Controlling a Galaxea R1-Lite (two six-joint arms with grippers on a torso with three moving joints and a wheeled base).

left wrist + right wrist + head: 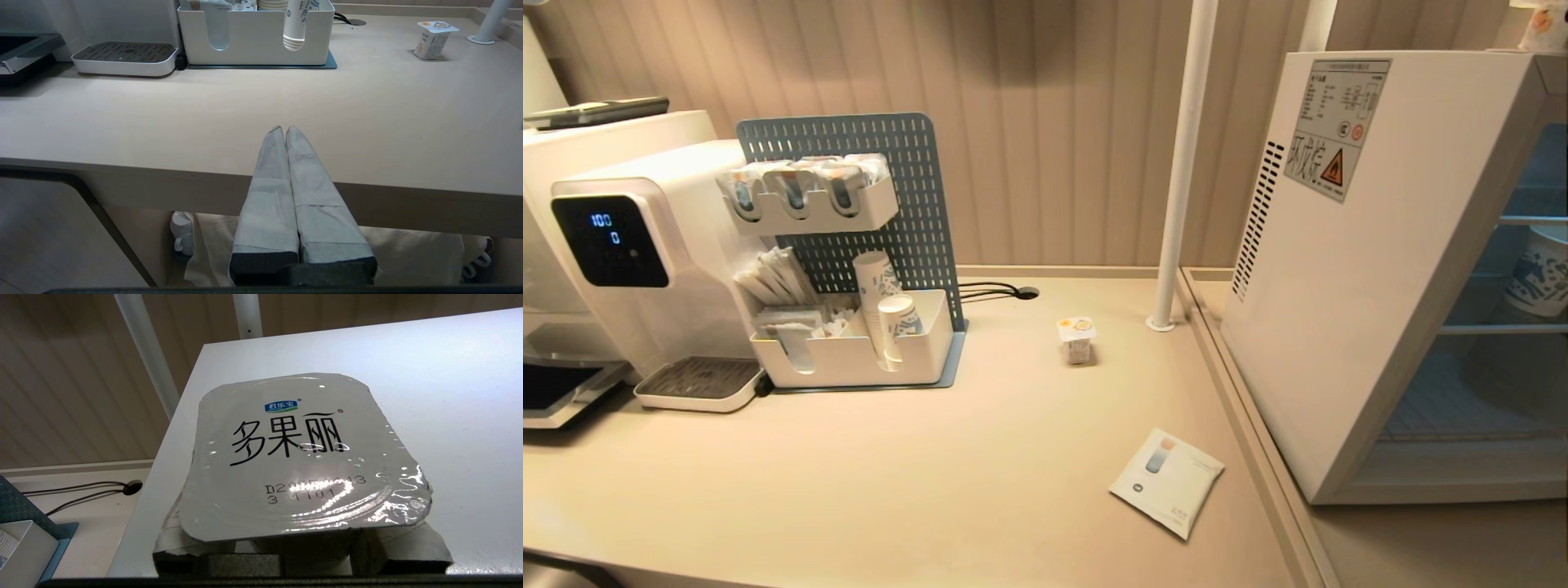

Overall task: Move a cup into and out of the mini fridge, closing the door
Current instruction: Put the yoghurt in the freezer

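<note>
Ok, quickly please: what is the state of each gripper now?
Left gripper: closed, empty, at the counter edge.
Right gripper: fingers closed around a silver-lidded cup on top of the mini fridge.

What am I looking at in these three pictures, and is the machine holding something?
A two-armed robot, seen through its own cameras. The head camera looks down on a counter with a water dispenser, a small yogurt cup, a leaflet and a mini fridge. The left wrist camera shows the left gripper, shut and empty, at the counter's edge. The right wrist camera shows the right gripper at a silver-lidded cup on the fridge's top; whether it grips is hidden.
</note>
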